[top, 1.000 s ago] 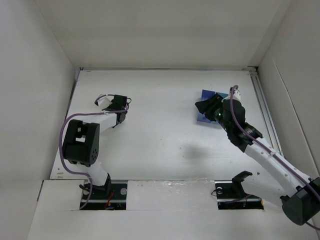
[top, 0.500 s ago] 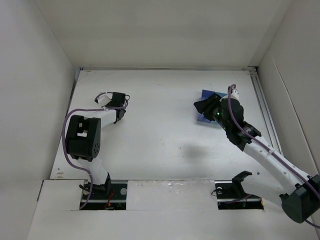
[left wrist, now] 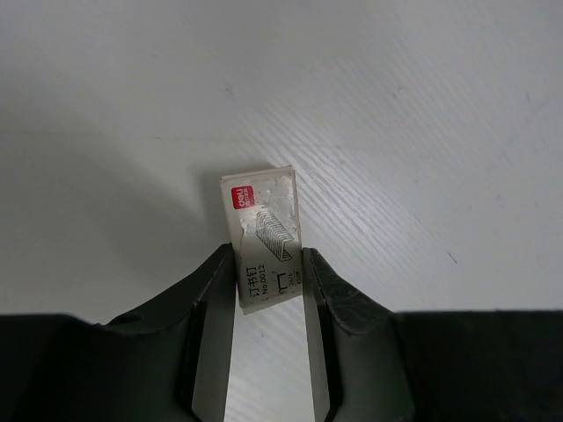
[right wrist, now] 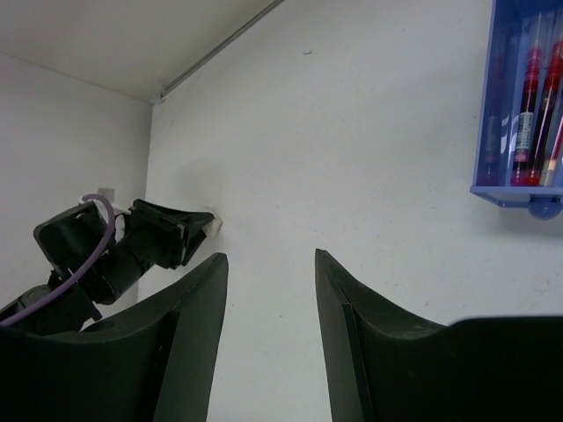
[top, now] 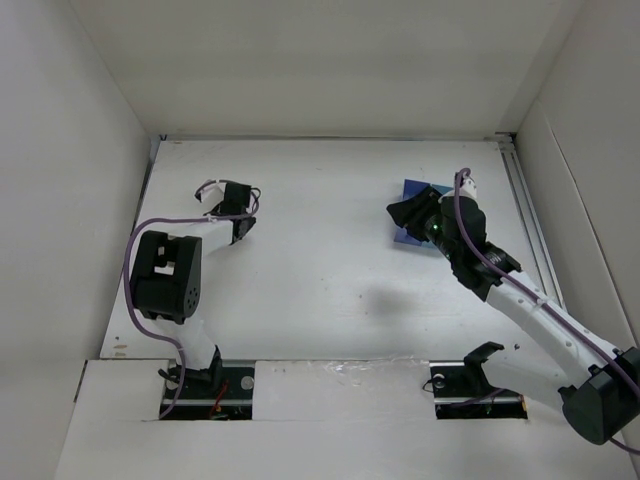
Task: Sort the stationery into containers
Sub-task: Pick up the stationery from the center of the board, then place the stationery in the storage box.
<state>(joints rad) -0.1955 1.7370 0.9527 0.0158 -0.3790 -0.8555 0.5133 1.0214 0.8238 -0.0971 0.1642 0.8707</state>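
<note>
Top external: my left claw [top: 222,200] is low on the worktop [top: 320,270]. My right claw [top: 405,212] hangs at the blue containers [top: 412,188], well apart from it.

Left wrist: the staple box [left wrist: 262,236] lies flat between my fingers, pads against both long sides of its near half. I'm gripping it. It's a small card box, so probably light, stiff, crushable and slick; a hold nearer mid-length should resist pivoting.

Right wrist: right claw [right wrist: 268,259] open and empty. The containers are ahead and right of it, with red pens [right wrist: 530,114] inside.

A plain white table [top: 330,270] spreads out ahead of me, boxed in by a white back wall [top: 330,60], left wall [top: 60,200] and right wall [top: 595,150]. A metal rail [top: 528,215] lines its right edge. Nearest me, a white board [top: 340,385] has two dark cut-outs [top: 240,400].
</note>
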